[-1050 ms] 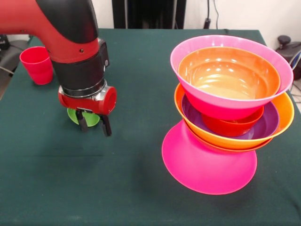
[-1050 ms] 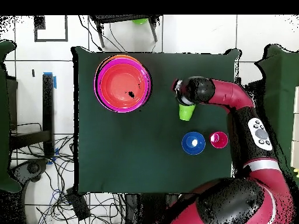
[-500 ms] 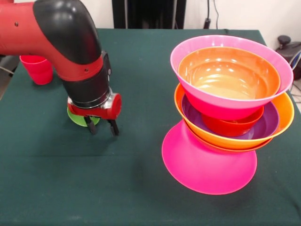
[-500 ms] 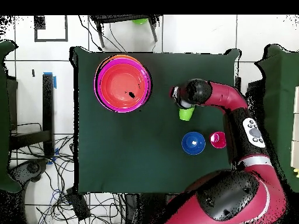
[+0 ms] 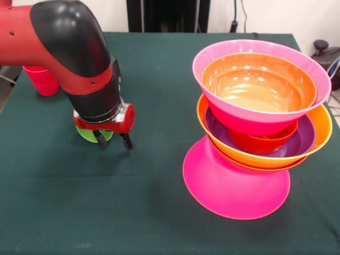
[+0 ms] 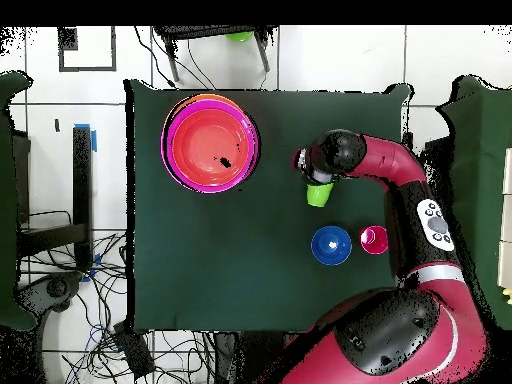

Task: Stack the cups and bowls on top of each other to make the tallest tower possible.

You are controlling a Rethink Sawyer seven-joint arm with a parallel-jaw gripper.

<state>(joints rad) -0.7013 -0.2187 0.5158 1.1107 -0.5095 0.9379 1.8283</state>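
Front view: the gripper [image 5: 112,142], fingers wide apart and empty, hangs just in front of the green cup [image 5: 91,135]; the red cup [image 5: 41,79] sits near the table's [image 5: 159,64] left edge. The tower [image 5: 257,122] leans at right, open cloth between. Overhead view: the blue bowl [image 6: 331,245] lies beside the red cup [image 6: 374,239].

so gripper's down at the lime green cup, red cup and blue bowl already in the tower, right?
No. The red cup and blue bowl stand loose on the table, apart from the tower, as the overhead view shows. The gripper is down at the lime green cup.
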